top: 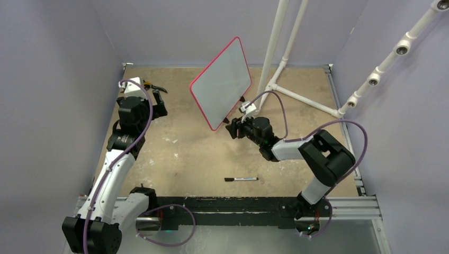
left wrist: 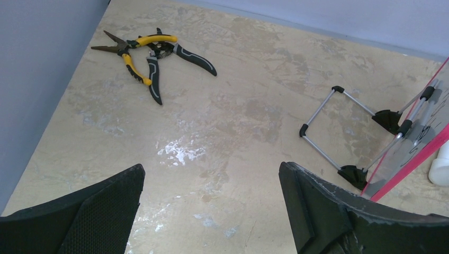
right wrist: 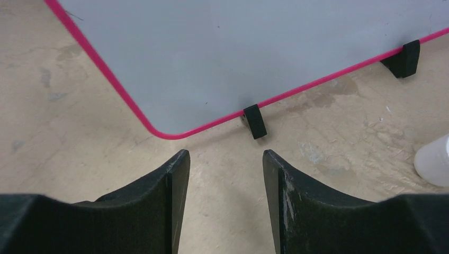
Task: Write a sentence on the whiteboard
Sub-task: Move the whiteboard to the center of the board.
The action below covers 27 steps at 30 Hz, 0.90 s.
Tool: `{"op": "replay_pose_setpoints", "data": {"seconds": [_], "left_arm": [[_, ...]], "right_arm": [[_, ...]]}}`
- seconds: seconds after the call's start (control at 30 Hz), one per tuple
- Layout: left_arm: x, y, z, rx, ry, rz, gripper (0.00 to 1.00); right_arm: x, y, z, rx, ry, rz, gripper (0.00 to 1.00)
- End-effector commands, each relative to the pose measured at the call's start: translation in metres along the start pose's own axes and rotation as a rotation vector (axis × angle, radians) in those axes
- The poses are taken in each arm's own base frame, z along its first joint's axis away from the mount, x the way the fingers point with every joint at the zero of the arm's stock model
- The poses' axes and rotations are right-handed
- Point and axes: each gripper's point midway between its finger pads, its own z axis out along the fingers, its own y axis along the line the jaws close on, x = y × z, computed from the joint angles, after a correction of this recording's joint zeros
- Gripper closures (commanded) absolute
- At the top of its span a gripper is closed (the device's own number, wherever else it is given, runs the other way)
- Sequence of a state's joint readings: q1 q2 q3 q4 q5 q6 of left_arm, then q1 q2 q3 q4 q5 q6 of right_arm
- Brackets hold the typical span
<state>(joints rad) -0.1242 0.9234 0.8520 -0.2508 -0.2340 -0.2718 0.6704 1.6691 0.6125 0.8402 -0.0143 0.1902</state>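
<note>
The whiteboard [top: 221,82] stands tilted on its wire stand [left wrist: 339,127] at the middle back, with a red-pink rim and black feet [right wrist: 255,120]. Its white face [right wrist: 238,53] is blank in these views. My right gripper [top: 233,129] sits low just in front of the board's lower corner, open [right wrist: 226,159], with only bare table between its fingers. My left gripper [top: 158,98] is at the back left, wide open [left wrist: 212,166] and empty, facing the back of the table. A black marker [top: 241,179] lies on the table near the front.
Yellow-and-black pliers [left wrist: 148,55] lie at the back left corner near the left gripper. A white pipe frame [top: 280,53] stands behind and right of the board, with its foot [right wrist: 434,159] close to the right gripper. Purple walls enclose the table.
</note>
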Motion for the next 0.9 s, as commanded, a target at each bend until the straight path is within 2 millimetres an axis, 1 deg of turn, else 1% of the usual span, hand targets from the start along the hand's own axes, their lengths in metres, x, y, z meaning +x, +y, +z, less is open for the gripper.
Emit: {"op": "replay_pose_setpoints", "data": {"seconds": [0.0, 0.23, 0.37, 0.5, 0.6, 0.7, 0.87], "left_arm": [[-0.007, -0.001, -0.002, 0.015, -0.038, -0.001, 0.02], [-0.006, -0.005, -0.001, 0.037, -0.033, -0.002, 0.02], [-0.005, -0.007, 0.0, 0.047, -0.028, -0.002, 0.02], [-0.005, -0.007, 0.0, 0.051, -0.026, -0.002, 0.03], [-0.004, -0.008, 0.001, 0.052, -0.022, -0.001, 0.03], [-0.002, -0.008, 0.002, 0.052, -0.016, -0.001, 0.03], [-0.001, -0.008, 0.003, 0.053, -0.012, -0.004, 0.03]], "right_arm": [[-0.011, -0.011, 0.024, 0.08, -0.048, -0.062, 0.45], [0.011, -0.022, 0.046, 0.117, 0.008, -0.111, 0.49], [0.013, -0.023, 0.056, 0.111, 0.006, -0.144, 0.52], [0.024, -0.022, 0.072, 0.089, 0.042, -0.191, 0.6], [0.025, -0.018, 0.081, 0.067, 0.054, -0.233, 0.61], [0.028, -0.009, 0.085, 0.049, 0.059, -0.253, 0.62], [0.035, 0.012, 0.09, 0.02, 0.066, -0.275, 0.63]]}}
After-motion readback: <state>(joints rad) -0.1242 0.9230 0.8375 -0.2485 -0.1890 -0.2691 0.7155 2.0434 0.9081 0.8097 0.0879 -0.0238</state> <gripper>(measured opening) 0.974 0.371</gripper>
